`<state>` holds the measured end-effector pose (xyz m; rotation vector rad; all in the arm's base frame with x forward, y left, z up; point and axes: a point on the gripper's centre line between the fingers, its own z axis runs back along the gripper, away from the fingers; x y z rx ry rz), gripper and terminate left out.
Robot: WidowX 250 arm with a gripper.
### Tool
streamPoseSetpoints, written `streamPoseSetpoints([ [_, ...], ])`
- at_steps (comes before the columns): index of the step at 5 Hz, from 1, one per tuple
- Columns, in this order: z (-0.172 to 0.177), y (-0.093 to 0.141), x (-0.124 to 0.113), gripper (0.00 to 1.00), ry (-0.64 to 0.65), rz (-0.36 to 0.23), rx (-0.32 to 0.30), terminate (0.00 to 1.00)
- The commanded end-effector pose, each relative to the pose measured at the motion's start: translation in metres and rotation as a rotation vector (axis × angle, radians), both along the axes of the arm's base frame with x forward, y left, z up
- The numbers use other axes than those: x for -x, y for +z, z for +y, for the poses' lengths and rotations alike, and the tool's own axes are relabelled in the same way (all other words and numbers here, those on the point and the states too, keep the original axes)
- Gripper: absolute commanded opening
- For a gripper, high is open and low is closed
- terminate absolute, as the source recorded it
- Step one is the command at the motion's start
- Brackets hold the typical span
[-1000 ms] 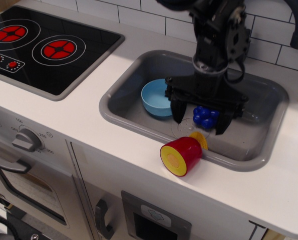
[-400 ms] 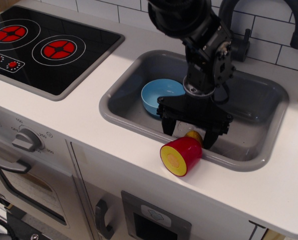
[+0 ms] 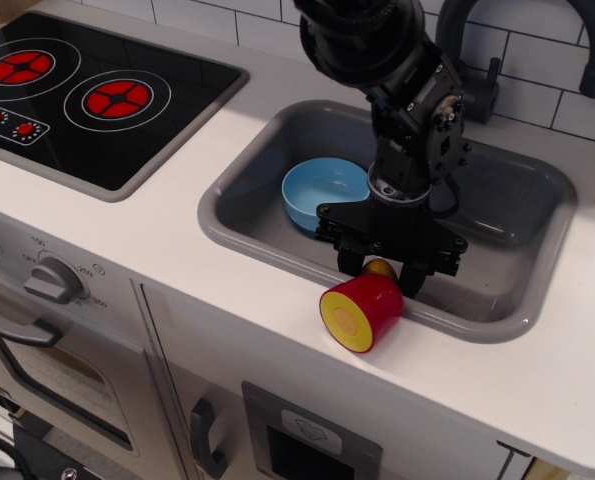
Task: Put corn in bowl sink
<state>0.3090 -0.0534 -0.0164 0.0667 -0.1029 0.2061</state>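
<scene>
The corn (image 3: 380, 267) shows as a small yellow piece at the front of the grey sink (image 3: 235, 228), just behind the red cylinder. My gripper (image 3: 381, 270) is down over it with a black finger (image 3: 349, 260) on each side, closed in against the corn. The light blue bowl (image 3: 320, 196) sits empty in the sink's left part, just left of the gripper. Most of the corn is hidden by the fingers and the cylinder.
A red cylinder with a yellow end (image 3: 362, 310) lies on the sink's front rim, right in front of the gripper. A black stovetop with red rings (image 3: 87, 95) is at the left. The faucet (image 3: 577, 30) arches at the back right. The blue grapes are hidden behind the arm.
The gripper moved down to the corn, and its fingers have drawn in around the corn.
</scene>
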Motion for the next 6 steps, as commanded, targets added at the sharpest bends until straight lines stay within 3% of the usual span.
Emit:
streamPoseSetpoints([
  [1, 0.003, 0.048, -0.007, 0.0, 0.022, -0.101, 0.035, 0.0],
  [2, 0.016, 0.08, -0.017, 0.0, 0.093, -0.165, 0.04, 0.0],
  [4, 0.062, 0.1, -0.053, 0.0, 0.252, -0.301, -0.004, 0.0],
  [5, 0.079, 0.095, -0.066, 0.0, 0.276, -0.315, -0.028, 0.0],
  [6, 0.083, 0.089, -0.072, 0.0, 0.279, -0.275, -0.027, 0.0],
])
